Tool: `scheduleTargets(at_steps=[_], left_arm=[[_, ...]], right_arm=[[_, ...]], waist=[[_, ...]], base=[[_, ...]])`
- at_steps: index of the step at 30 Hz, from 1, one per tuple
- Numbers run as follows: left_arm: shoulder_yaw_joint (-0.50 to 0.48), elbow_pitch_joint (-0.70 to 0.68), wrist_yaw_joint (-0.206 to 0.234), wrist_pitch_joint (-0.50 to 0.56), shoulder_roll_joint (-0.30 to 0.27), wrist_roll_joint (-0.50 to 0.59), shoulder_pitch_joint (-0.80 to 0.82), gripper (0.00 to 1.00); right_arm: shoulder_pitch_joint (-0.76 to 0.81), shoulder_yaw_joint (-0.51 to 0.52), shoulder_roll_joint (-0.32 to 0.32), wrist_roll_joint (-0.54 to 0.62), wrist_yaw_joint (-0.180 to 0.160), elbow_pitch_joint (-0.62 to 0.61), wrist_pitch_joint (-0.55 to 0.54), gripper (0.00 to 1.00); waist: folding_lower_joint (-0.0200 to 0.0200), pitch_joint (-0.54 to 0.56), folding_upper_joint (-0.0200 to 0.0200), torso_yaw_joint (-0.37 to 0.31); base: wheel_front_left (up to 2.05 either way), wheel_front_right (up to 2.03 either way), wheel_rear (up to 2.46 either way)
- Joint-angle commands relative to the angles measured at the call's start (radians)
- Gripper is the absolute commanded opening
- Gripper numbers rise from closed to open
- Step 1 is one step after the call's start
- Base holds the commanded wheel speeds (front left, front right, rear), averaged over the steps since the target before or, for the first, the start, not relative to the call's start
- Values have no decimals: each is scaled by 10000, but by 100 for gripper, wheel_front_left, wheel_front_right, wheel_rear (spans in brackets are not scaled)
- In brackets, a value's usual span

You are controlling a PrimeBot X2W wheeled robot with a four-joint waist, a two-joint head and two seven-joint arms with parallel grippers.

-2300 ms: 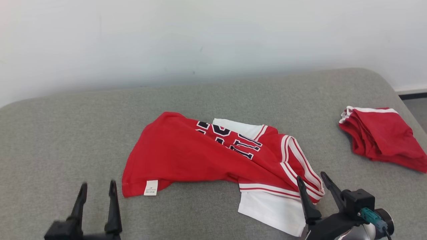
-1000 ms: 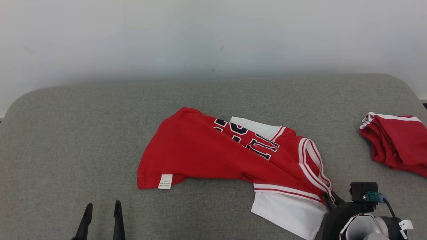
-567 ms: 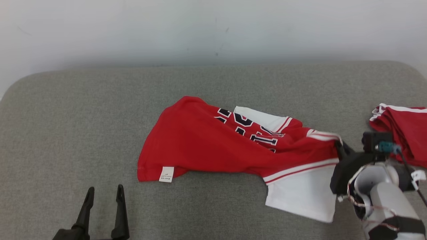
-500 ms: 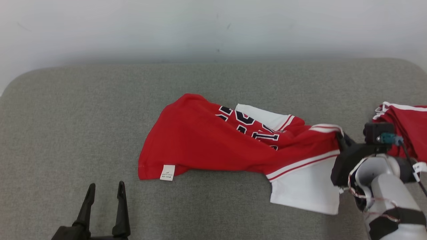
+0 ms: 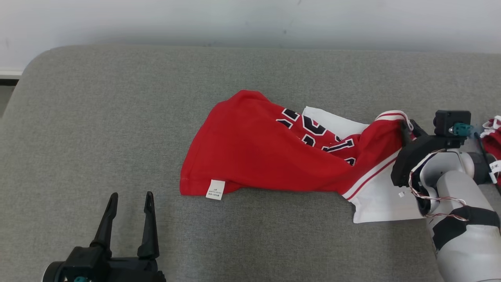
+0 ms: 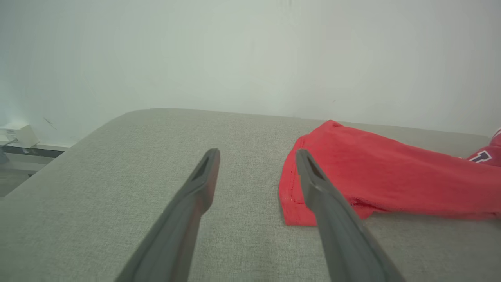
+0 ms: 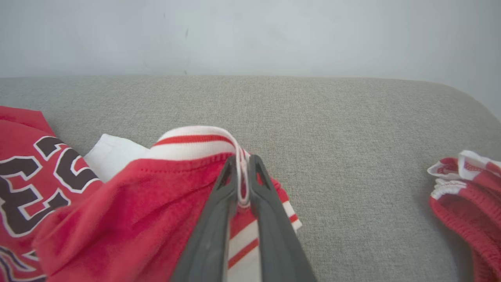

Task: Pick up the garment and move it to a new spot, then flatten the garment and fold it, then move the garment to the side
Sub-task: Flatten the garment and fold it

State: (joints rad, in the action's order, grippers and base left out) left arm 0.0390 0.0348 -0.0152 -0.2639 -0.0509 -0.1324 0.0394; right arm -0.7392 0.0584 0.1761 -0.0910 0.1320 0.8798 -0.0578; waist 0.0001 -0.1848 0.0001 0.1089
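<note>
You are on the first step, the pick-up. Your right hand (image 7: 242, 161) is pressed together on the striped trim (image 7: 195, 141) of the jersey (image 5: 266, 152) and holds that end up off the cushion (image 5: 98, 117). The rest of the jersey lies on the cushion and trails away from that hand toward your left hand (image 5: 131, 196). The left hand is spread wide and holds nothing. The jersey's hem corner is near its right finger but apart from it, and the tag (image 5: 215, 189) lies a little further on.

Next, I judge, you must let go of the trim and draw the right hand back, leaving the jersey where it lies. From a single pinch it would likely hang and drag if carried.

The right wrist view shows what the arm hides in the head view: the trim seated between the fingers. It also shows a red bundle (image 7: 465, 188) well to that hand's right. The left wrist view shows the hem corner close up. The head view gives the jersey's whole lie between both hands.
</note>
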Motion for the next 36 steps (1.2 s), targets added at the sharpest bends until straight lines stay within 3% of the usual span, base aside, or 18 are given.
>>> scheduleTargets(at_steps=[1, 9, 15, 25, 36], left_arm=[[-18, 22, 56, -2, 4, -109, 90, 100], [-381, 262, 204, -2, 6, -136, -446, 100], [-721, 586, 329, -2, 2, -174, -1050, 100], [-1051, 749, 348, -2, 5, -131, -1636, 100], [-1169, 737, 324, -2, 4, 26, -1714, 100]], right_arm=[[-48, -14, -30, 86, -30, 206, 209, 100], [660, -61, -102, 131, -30, 364, 1956, 100], [2010, -424, -299, -19, -30, -738, 3053, 100], [4747, -1219, -582, 59, -30, -3773, 3225, 100], [6299, -1588, -1036, 190, -30, -5032, 3231, 100]], waist=[[-1, 35, -1, 89], [-1, 862, -1, -300], [-1, 1619, -1, -814], [-1, 2216, -1, -1396], [-1, 2443, -1, -1754]], base=[[0, 0, 0], [0, 0, 0], [0, 0, 0], [0, 0, 0], [0, 0, 0]])
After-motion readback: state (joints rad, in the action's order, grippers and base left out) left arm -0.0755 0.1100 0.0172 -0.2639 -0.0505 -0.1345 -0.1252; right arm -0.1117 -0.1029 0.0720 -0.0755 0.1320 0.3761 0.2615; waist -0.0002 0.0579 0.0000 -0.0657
